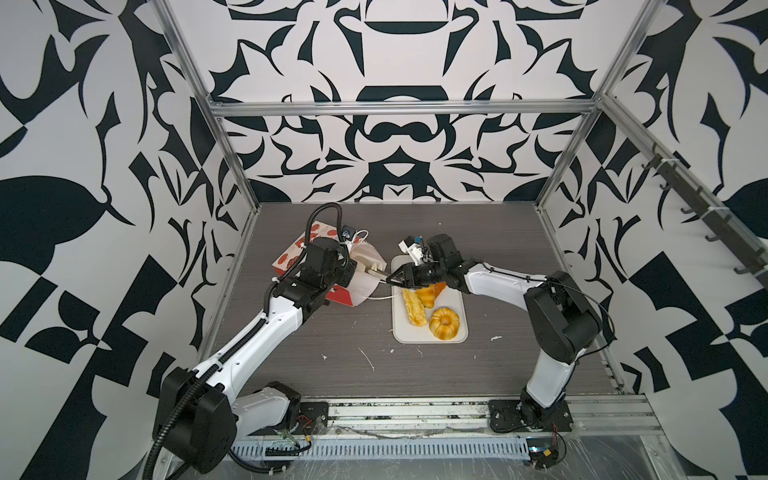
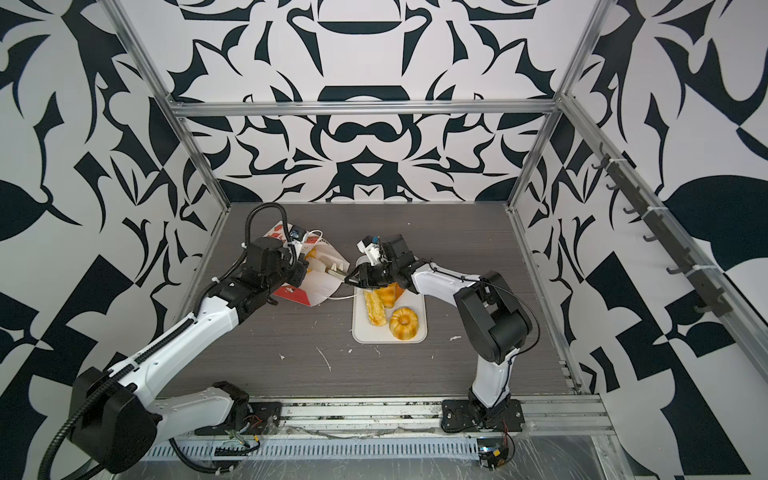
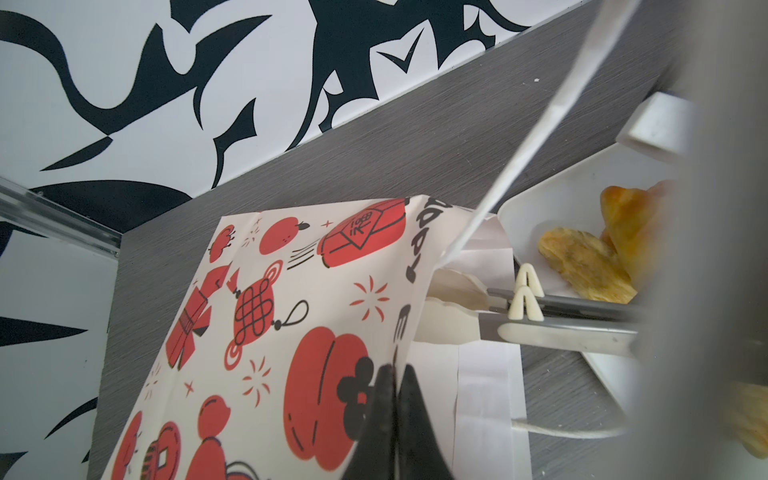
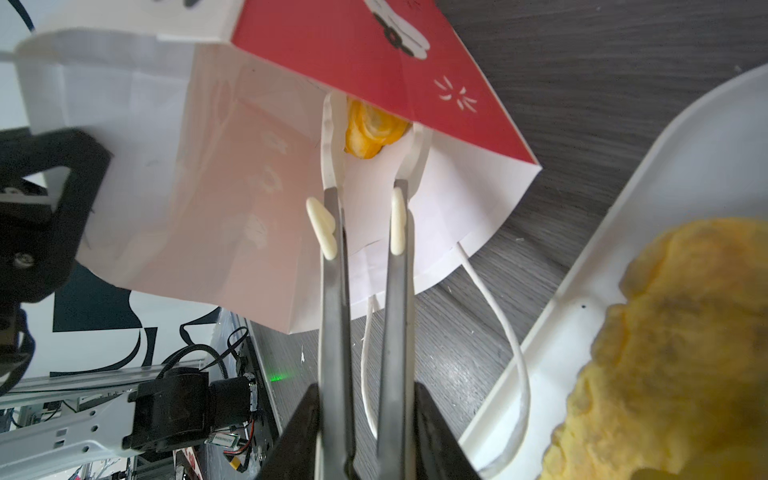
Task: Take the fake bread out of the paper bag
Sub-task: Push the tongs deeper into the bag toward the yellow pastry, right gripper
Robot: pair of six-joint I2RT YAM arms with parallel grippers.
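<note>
My right claw [image 4: 368, 432] squeezes tongs [image 4: 332, 316] whose tips flank a croissant [image 4: 374, 131] inside the paper bag [image 4: 249, 166]; my left claw [image 3: 395, 399] pinches the bag's edge. The croissant looks light, glossy, probably slippery: grip its thick middle.

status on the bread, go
Left pincer shut on paper bag rim. Right pincer shut on tongs, tips flanking a bread in the bag. Three breads on tray. Cord handle lies by tray rim.

Both top views look down from high over my bases toward the back wall, sharing the whole table [image 1: 332, 345]. My left wrist camera sits close along the paper bag [image 3: 270, 332]; my right looks down the tongs [image 4: 332, 311] into its mouth. Both show the white tray [image 3: 552, 208].
</note>
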